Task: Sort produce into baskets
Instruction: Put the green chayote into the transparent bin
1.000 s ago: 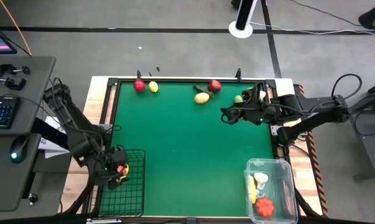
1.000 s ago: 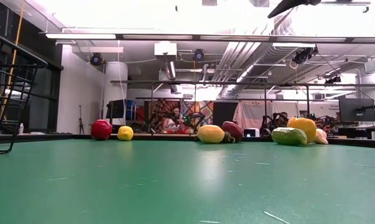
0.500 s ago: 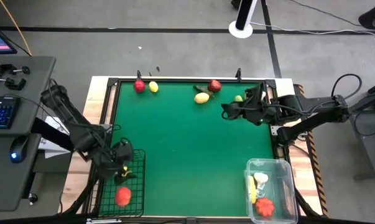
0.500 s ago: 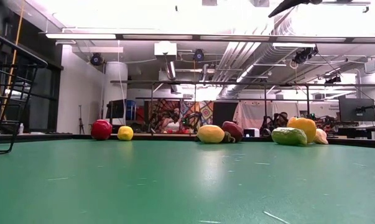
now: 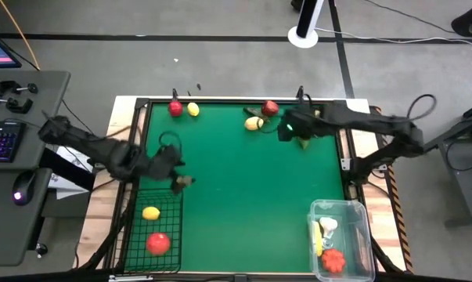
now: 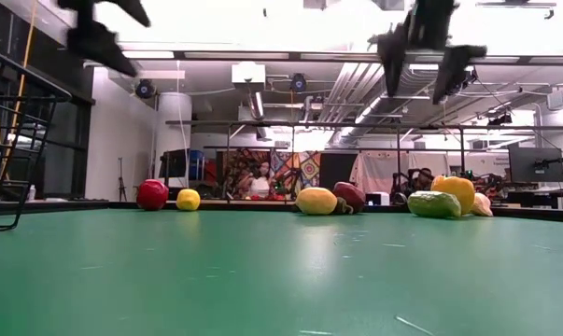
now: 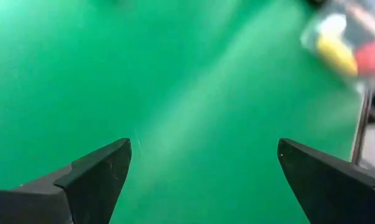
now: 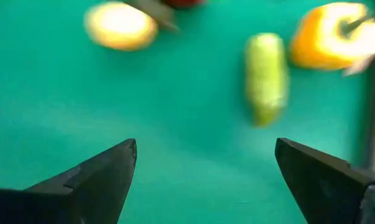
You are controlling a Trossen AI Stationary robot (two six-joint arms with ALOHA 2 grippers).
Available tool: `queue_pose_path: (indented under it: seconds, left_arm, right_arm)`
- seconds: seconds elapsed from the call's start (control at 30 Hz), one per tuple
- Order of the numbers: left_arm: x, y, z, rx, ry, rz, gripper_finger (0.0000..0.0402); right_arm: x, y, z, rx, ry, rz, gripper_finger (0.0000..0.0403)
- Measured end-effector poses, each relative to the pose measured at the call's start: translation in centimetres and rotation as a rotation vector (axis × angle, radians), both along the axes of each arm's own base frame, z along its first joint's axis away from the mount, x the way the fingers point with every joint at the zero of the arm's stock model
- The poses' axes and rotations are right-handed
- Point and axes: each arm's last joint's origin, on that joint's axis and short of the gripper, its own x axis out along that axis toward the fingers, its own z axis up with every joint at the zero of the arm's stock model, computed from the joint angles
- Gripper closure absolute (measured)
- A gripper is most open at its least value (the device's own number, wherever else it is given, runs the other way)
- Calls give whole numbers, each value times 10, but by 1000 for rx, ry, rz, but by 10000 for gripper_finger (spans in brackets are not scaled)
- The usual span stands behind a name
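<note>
My left gripper is open and empty above the green table, just past the far edge of the black wire basket. A yellow piece and a red piece lie in that basket. My right gripper is open and empty, high above the table near its far edge. In its wrist view a green piece, an orange piece and a yellow piece lie on the table ahead of it. The clear basket holds yellow, white and red pieces.
A red piece and a yellow piece lie at the far left of the table, and a yellow piece and a dark red piece at the far middle. The table's raised dark frame runs behind them.
My left gripper has let go of the red and yellow pieces it held over the wire basket, and both now lie in it. It has then risen and swung away from the near edge, out over the table. My right gripper has come down lower over the table.
</note>
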Motion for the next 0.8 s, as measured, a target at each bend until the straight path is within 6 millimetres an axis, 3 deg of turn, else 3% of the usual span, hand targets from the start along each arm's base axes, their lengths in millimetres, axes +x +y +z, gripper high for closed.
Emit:
queue_pose_path:
  seconds: [0.17,0.33,0.57,0.7,0.8]
  left_arm:
    - [19,51,13,-31,-159,137,11]
    - [21,91,21,-63,-273,259,11]
    - [18,128,21,-54,-291,269,11]
    - [20,153,18,-26,-305,176,11]
    - [20,171,17,-2,-337,129,11]
  right_arm:
    - [8,-64,-38,85,216,127,29]
    - [10,-94,-65,207,291,266,29]
    - [4,-91,-68,228,239,287,29]
    - [-17,-79,-96,291,176,115,29]
    - [-22,-75,-101,244,85,7,29]
